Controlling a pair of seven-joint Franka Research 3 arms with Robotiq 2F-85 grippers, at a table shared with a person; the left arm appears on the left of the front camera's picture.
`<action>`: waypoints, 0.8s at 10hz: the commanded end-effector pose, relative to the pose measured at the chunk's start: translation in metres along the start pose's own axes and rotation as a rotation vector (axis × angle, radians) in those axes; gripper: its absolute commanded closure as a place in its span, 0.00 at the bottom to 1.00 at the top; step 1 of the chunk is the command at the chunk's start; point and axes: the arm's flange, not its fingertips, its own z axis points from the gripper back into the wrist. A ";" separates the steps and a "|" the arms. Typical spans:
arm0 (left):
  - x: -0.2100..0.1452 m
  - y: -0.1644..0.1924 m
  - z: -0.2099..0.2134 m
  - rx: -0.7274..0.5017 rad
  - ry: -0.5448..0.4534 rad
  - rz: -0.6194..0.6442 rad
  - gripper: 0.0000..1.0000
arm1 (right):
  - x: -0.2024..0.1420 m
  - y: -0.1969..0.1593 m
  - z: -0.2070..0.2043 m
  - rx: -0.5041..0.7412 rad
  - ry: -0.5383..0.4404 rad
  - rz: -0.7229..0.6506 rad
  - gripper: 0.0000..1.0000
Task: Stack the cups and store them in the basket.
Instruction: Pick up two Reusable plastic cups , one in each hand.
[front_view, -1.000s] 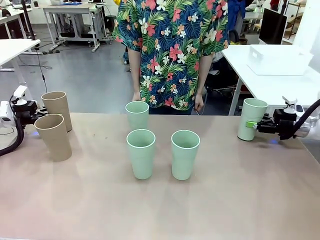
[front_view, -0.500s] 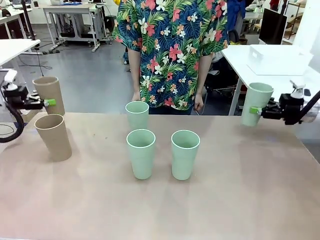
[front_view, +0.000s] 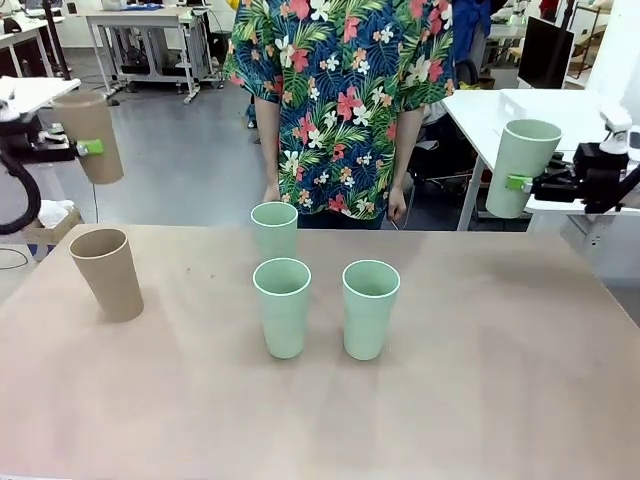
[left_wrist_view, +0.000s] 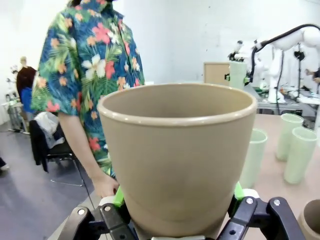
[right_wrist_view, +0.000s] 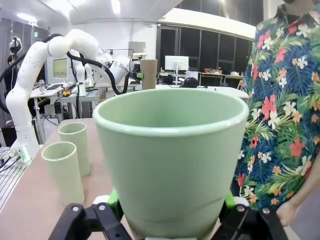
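I hold one tan-brown plastic tumbler high at left, one mint-green tumbler high at right; three mint-green tumblers stand upright centre, second tan tumbler left.

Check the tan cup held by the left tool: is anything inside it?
The tan cup in the left tool shows a bare upper inner wall, with nothing sticking up. Its bottom is hidden behind the near rim.

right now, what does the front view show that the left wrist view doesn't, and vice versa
Front: the white basket on the side table, the whole standing tan cup. Left wrist: both pads of the left pincer pressed against the held tan cup. Both: that cup, three green cups on the table, the right pincer holding a fourth green cup.
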 end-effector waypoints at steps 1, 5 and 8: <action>0.031 -0.034 0.002 0.035 -0.017 0.011 0.15 | 0.016 0.033 -0.008 -0.061 -0.019 -0.020 0.15; 0.058 -0.116 -0.004 0.034 -0.016 0.047 0.15 | 0.027 0.086 0.004 -0.057 -0.044 -0.018 0.15; 0.049 -0.172 -0.028 -0.038 -0.057 0.067 0.15 | 0.019 0.127 0.002 -0.001 -0.032 -0.011 0.15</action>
